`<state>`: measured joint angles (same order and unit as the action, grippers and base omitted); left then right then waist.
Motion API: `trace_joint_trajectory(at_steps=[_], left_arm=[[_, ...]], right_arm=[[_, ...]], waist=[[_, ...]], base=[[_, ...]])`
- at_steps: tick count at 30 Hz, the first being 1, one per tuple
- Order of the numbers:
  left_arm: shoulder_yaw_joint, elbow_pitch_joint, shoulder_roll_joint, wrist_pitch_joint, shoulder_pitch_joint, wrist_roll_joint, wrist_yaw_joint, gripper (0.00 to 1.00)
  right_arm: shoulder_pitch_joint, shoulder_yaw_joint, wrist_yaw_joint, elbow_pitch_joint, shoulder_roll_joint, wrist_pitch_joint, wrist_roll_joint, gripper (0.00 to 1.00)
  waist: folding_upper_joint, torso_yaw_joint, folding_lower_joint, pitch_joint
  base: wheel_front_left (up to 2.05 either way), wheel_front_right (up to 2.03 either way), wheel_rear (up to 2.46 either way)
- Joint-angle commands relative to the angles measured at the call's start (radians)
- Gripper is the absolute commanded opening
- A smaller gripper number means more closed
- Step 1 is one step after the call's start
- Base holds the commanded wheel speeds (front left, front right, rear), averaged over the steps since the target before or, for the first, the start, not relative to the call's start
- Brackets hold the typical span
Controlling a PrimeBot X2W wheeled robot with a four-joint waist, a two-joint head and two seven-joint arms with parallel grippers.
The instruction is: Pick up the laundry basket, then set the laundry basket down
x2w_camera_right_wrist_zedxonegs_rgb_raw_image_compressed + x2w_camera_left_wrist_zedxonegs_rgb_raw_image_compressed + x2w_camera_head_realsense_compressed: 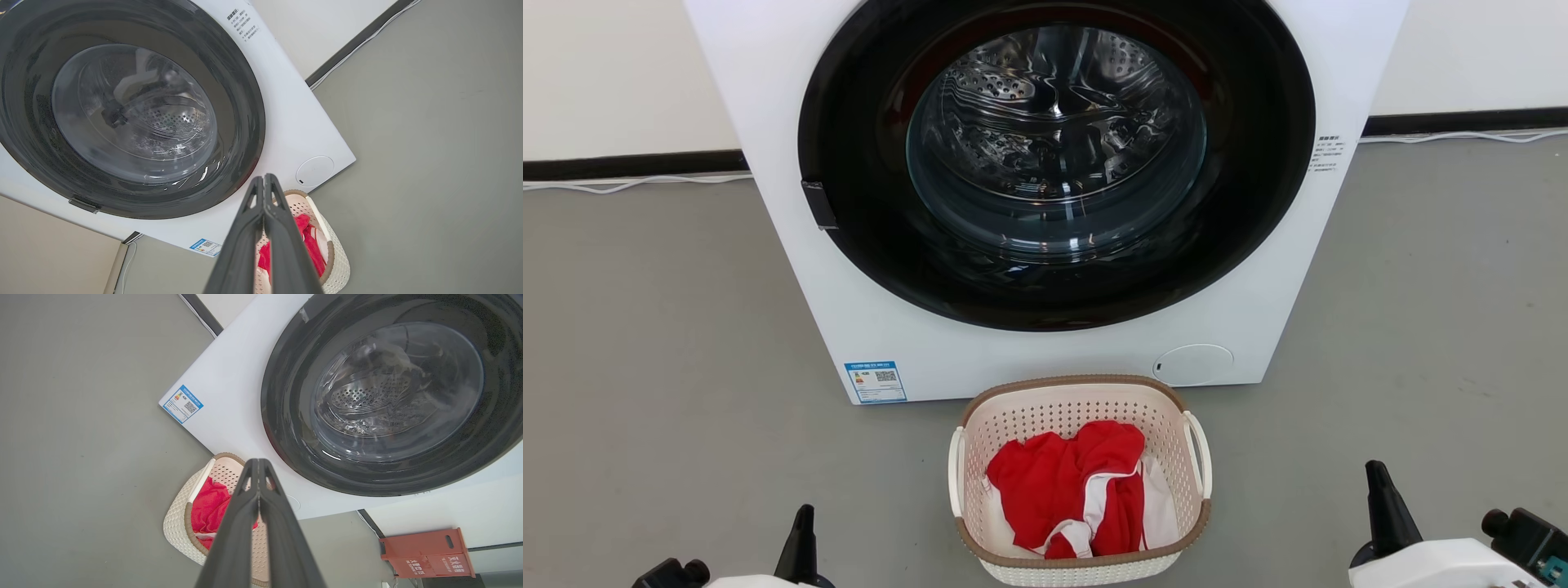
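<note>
Grey floor (pixel 645 343), smooth and level, meeting a pale wall with a dark skirting band.

The laundry basket (pixel 1081 480) stands upright on this floor, centred before the robot and just in front of the washing machine (pixel 1029 351); whether it touches the machine's base cannot be determined. It is perforated cream plastic with a brown rim band and a white handle (pixel 1199 453) on each side. Inside lies a red-and-white garment (pixel 1070 490), loosely bunched, well below the rim.

Assessment: load appears light; the shell looks fairly stiff but thin, so the walls may flex if squeezed. The plastic is likely smooth and could slip under a one-sided pinch. The two side handles are the sound holds, one per arm, lifted evenly to avoid tipping.

The left gripper (pixel 258 467) is empty, fingers pressed together, low and left of the basket. The right gripper (pixel 264 182) is likewise empty with fingers closed together, low and right. Both are well apart from the handles.

The machine's round door is closed.
</note>
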<state>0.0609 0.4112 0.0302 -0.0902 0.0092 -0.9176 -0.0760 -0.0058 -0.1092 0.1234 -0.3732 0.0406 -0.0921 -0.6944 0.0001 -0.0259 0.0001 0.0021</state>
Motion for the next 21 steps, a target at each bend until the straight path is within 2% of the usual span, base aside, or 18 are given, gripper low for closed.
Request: trace_joint_trajectory(at_steps=[1, 21], left_arm=[[0.018, -0.032, 0.009, 0.006, -0.049, -0.025, -0.007, 0.0], [0.028, -0.07, 0.012, 0.061, -0.068, -0.213, -0.021, 0.0]], right_arm=[[-0.054, 0.006, 0.003, 0.03, 0.007, 0.012, -0.034, 0.0], [-0.068, 0.003, 0.005, 0.058, 0.008, 0.067, -0.282, 0.0]], waist=[[-0.0001, 0.0, -0.0001, 0.0], [-0.0001, 0.008, -0.0001, 0.0]], base=[[0.0, 0.0, 0.0], [0.0, 0.0, 0.0]])
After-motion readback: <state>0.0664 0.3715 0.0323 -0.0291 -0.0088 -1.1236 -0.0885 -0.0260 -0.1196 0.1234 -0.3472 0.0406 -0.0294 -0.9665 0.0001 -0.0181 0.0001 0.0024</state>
